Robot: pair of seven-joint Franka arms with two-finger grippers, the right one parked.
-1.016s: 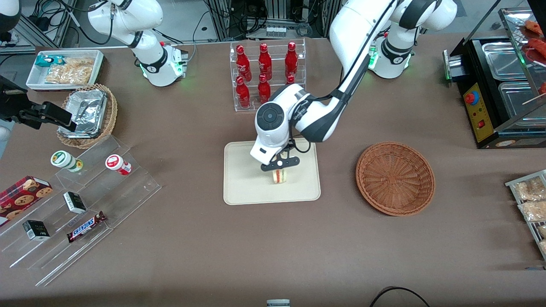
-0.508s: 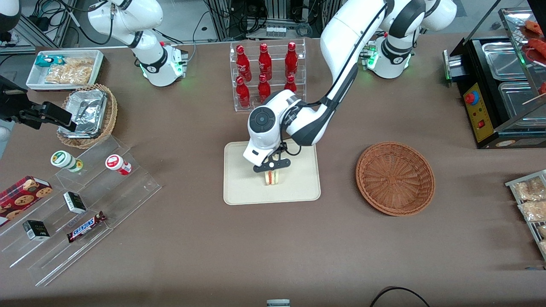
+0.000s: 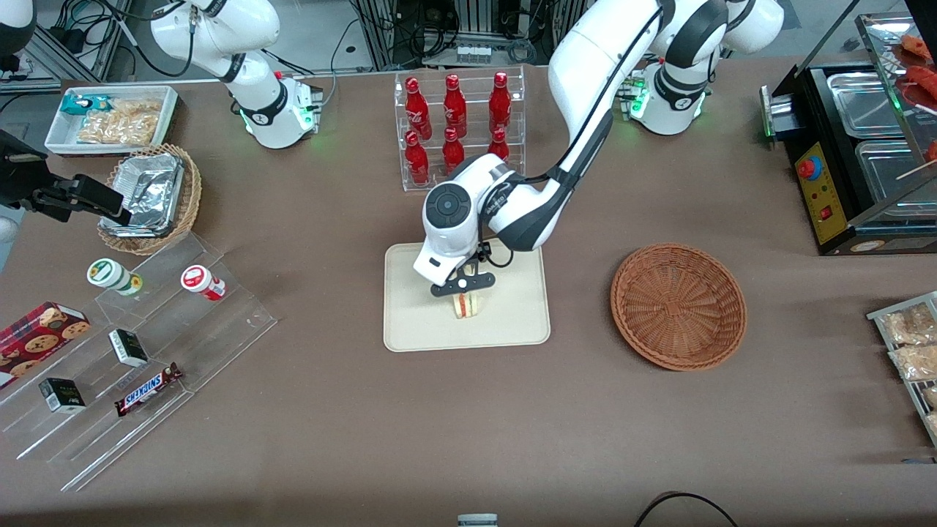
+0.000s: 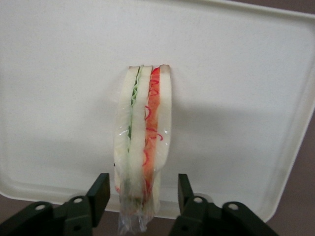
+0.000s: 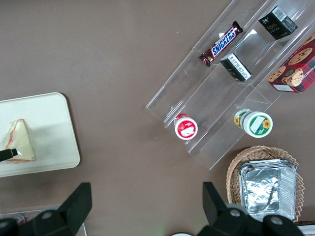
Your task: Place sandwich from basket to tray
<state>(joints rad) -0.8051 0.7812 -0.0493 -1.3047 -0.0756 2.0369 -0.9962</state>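
The sandwich stands on its edge on the tray, well apart from the basket. The hand is spread, 1 finger either side without touching. Release looks done; next, lift straight up. The cut edge faces up, its long axis running away from the hand.

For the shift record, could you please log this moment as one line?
stage: release | end effector: open, straddling triangular white-bread sandwich | sandwich: on cream rectangular tray | reddish-brown wicker basket: empty
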